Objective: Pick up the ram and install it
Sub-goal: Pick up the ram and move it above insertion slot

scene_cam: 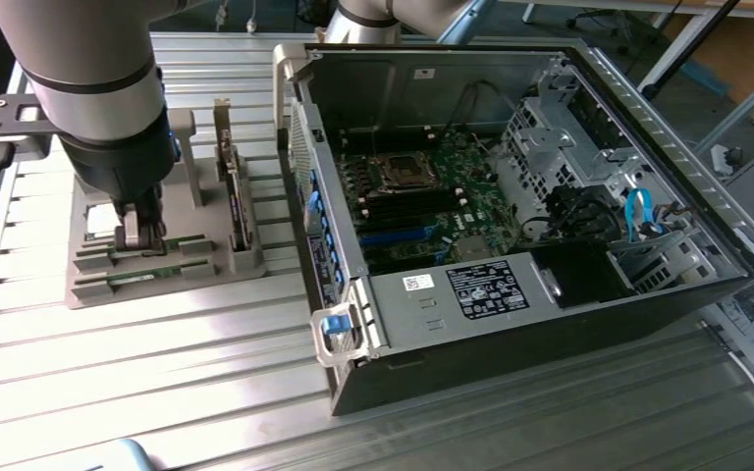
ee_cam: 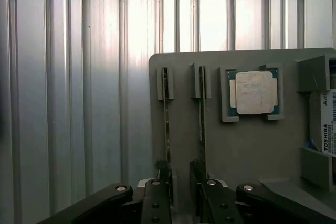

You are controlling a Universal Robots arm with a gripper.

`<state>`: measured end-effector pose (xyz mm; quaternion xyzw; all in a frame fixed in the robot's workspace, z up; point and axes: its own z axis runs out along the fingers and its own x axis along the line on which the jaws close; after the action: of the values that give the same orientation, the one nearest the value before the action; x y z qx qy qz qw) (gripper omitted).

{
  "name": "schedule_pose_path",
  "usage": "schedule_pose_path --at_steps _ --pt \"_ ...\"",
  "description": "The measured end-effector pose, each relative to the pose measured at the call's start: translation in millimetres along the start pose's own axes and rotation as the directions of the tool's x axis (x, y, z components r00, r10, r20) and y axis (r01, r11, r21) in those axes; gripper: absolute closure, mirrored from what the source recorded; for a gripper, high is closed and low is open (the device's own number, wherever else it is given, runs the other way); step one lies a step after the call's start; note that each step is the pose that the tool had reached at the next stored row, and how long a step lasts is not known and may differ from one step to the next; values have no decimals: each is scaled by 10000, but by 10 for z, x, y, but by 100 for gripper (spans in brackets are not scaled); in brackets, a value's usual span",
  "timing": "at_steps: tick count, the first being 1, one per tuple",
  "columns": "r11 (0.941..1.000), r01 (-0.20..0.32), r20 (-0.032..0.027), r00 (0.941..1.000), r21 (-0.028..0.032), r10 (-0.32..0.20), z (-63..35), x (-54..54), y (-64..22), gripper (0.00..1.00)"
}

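Two ram sticks stand on edge in slots of a grey holder [ee_cam: 247, 145]. In the wrist view they are thin green strips, one ram stick [ee_cam: 167, 124] beside the other ram stick [ee_cam: 202, 114]. My gripper [ee_cam: 182, 199] hangs open just above their near ends, with one black finger [ee_cam: 161, 203] over each stick and nothing held. In the exterior view my gripper [scene_cam: 141, 238] reaches down onto the holder [scene_cam: 95, 285] at the left, where a green ram edge [scene_cam: 141, 278] shows in front of it.
A square silver processor [ee_cam: 253, 93] lies in a pocket of the holder, with a labelled drive [ee_cam: 326, 129] past it. A wider card [scene_cam: 233, 191] stands upright on the holder. At the exterior view's right stands the open computer case [scene_cam: 350, 334], its motherboard [scene_cam: 423, 196] exposed. The table is ribbed aluminium [scene_cam: 154, 392].
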<state>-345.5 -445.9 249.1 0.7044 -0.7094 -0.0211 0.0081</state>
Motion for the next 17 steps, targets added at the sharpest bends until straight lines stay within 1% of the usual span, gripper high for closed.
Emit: schedule_pose_path --at_steps 17 --pt "10000 -1 0 10000 0 1 56 1 9 70"
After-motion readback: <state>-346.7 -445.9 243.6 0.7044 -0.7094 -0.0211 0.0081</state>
